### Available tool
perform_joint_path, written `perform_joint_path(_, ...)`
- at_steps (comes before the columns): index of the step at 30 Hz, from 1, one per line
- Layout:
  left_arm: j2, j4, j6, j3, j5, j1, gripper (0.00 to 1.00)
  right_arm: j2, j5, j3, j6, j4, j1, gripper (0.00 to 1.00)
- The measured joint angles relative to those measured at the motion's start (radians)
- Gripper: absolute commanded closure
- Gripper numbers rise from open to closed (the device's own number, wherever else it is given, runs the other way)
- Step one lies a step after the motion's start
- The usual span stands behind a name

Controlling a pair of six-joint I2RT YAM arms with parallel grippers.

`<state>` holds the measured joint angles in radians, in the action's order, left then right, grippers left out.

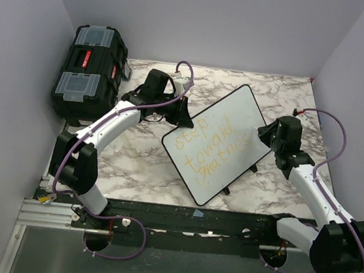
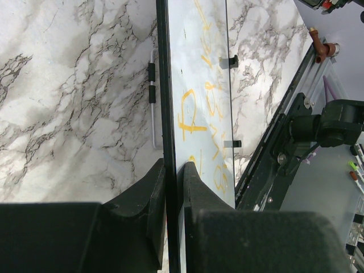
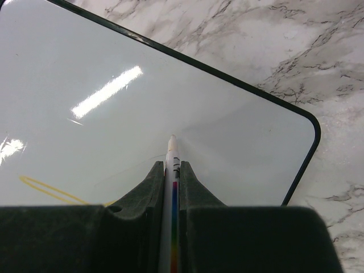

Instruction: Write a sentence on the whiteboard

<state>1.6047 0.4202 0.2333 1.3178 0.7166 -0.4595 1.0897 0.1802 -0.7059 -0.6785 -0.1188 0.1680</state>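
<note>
The whiteboard (image 1: pixel 225 131) stands tilted on the marble table, its black rim and small feet showing. The sentence (image 1: pixel 210 149) runs over it in about three faint yellow-orange lines, with some strokes (image 2: pixel 187 114) seen edge-on in the left wrist view. My left gripper (image 1: pixel 184 114) is shut on the whiteboard's rim (image 2: pixel 165 85), one finger on each side (image 2: pixel 173 168). My right gripper (image 1: pixel 264 132) is shut on a white marker (image 3: pixel 172 151) with a rainbow stripe. Its tip points at a blank part of the whiteboard (image 3: pixel 114 57) near a rounded corner; contact cannot be told.
A black toolbox (image 1: pixel 88 71) sits at the back left of the marble table (image 1: pixel 133 164). Pale lavender-grey walls close in the left, back and right. A black mounting rail (image 1: pixel 173 217) with both arm bases runs along the near edge.
</note>
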Motion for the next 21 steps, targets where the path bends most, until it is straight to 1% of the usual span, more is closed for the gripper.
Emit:
perform_joint_path(13,0.000,0.003,-0.002,0.000,-0.001,0.000,1.00,0.049,-0.022,-0.002,0.000,0.010,0.000,0.99)
perform_joint_path(21,0.000,0.004,-0.002,0.000,-0.001,0.000,1.00,0.053,-0.046,-0.002,0.011,0.017,-0.006,0.99)
